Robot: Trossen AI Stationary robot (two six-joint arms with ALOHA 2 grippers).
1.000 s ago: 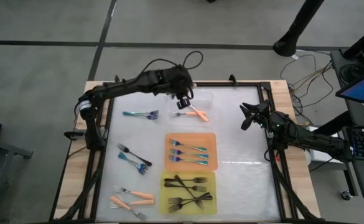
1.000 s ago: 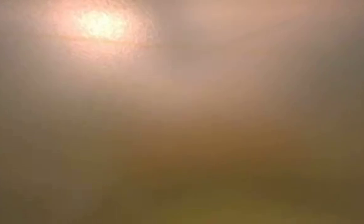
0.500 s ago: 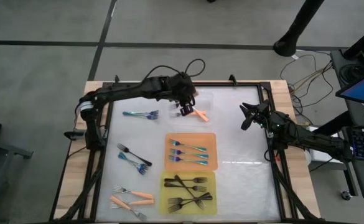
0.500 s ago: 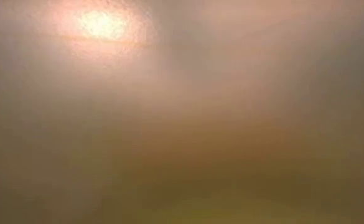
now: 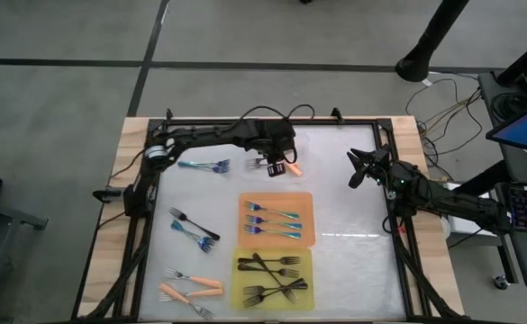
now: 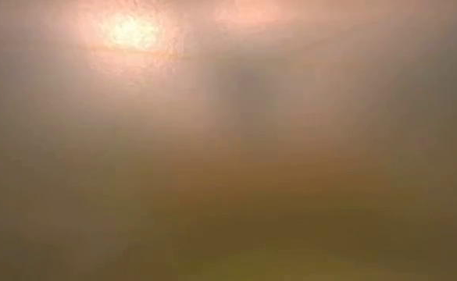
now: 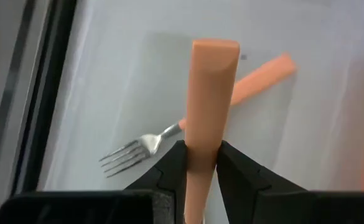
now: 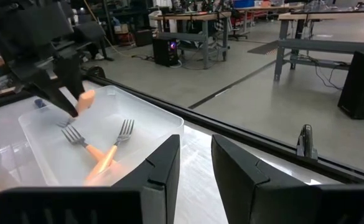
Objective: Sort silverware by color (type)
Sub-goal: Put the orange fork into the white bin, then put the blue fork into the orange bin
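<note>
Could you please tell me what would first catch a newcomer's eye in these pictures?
The left claw, over the clear plastic tray at the table's far side, grips an orange-handled fork above another orange-handled fork with metal tines lying in that tray. In front sit an orange tray of teal-handled forks and a yellow tray of black forks. The right claw waits open at the right.

Bare table (image 5: 353,261) spans 3 to 5 o'clock, open to passage; the orange tray (image 5: 276,220) and yellow tray (image 5: 273,278) fill centre to 6 o'clock; loose forks (image 5: 195,229) obstruct 7 to 9 o'clock; the left gripper (image 5: 278,167), closed on an orange-handled fork (image 7: 210,106), occupies the clear tray (image 8: 107,134) at 12 o'clock; the right gripper (image 5: 357,171) waits at 2 o'clock, fingers parted.
</note>
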